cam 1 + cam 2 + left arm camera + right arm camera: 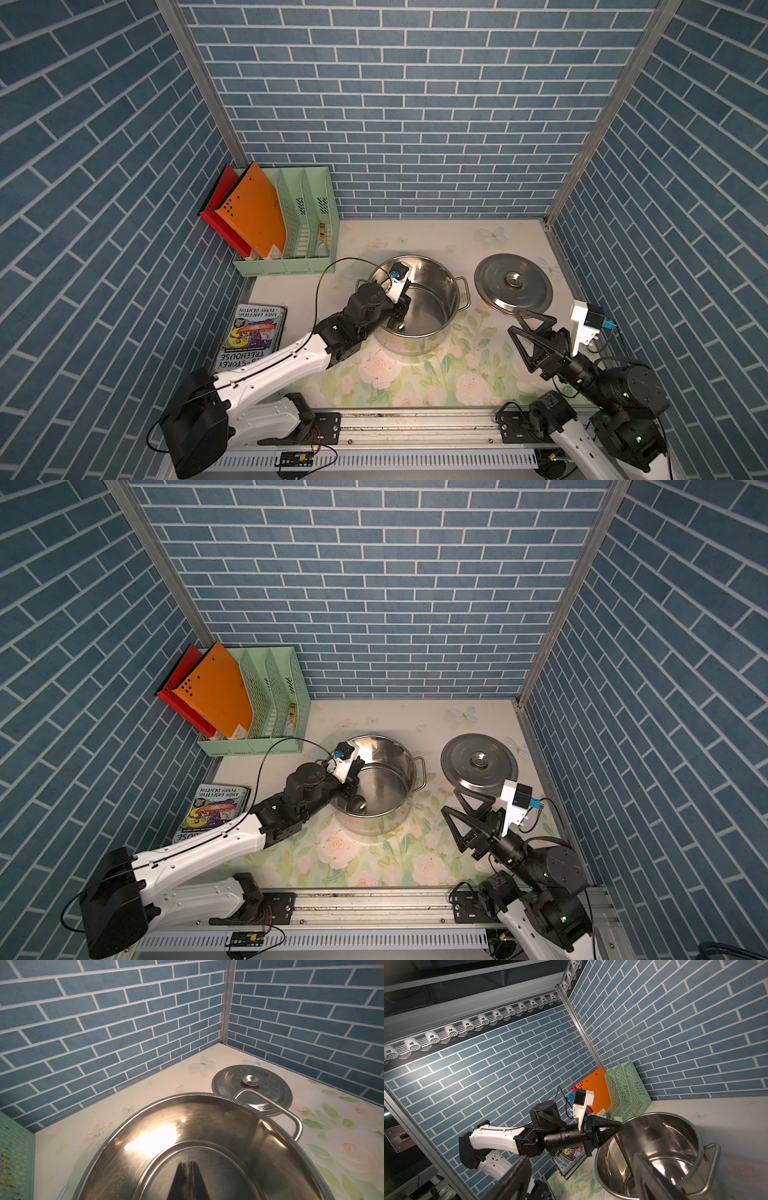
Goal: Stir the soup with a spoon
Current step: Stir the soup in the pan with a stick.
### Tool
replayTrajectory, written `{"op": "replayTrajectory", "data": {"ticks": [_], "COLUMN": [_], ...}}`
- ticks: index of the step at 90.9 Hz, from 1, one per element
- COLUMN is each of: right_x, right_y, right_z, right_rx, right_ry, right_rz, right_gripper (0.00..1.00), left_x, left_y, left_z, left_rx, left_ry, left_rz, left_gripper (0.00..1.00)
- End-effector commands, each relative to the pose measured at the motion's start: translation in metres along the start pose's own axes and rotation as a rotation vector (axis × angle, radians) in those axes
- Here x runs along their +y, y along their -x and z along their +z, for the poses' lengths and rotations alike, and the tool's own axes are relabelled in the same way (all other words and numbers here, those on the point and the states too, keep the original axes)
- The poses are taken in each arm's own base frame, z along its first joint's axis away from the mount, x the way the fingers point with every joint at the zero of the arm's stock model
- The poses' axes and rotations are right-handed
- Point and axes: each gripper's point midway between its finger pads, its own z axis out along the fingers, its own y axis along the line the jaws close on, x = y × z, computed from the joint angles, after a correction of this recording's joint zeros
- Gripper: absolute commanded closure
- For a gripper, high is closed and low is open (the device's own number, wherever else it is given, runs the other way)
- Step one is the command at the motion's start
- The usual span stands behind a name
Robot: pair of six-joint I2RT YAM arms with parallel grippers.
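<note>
The steel pot [454,286] [410,766] stands mid-table; no soup shows in it, only bare metal. My left gripper [400,311] [353,789] reaches over the pot's left rim and points nearly level across the pot. It is shut on the spoon, whose thin handle [625,1149] runs from the left gripper [617,1128] down toward the pot's bottom. The spoon's bowl [358,805] lies low by the near wall. In the left wrist view the left gripper [190,1164] shows closed fingers over the pot floor [218,1167]. My right gripper [513,322] [451,801] [582,1158] hovers open and empty, right of the pot [691,1136].
The flat steel lid [498,286] [465,758] [270,1088] lies at the back right, just beyond my right gripper. A green file rack [291,249] with red and orange folders fills the back left corner. A book [253,332] lies at the left edge. Tiled walls close three sides.
</note>
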Motion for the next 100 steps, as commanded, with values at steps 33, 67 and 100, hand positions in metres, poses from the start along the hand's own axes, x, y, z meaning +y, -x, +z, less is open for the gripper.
{"op": "replayTrajectory", "data": {"ticks": [33,67,100], "right_x": [0.012,0.011,0.009], "right_y": [0.007,0.008,0.009], "right_z": [-0.006,-0.007,-0.007], "right_rx": [-0.027,-0.031,-0.032], "right_ry": [0.037,0.025,0.013], "right_rz": [-0.025,-0.022,-0.022], "right_gripper": [0.19,0.18,0.11], "left_x": [0.014,-0.051,-0.113], "left_y": [0.034,0.077,0.063], "left_z": [0.059,0.089,0.053], "left_rx": [-0.028,-0.134,-0.118], "left_ry": [0.042,-0.242,-0.415], "left_rz": [-0.044,-0.061,-0.023], "left_gripper": [1.00,1.00,1.00]}}
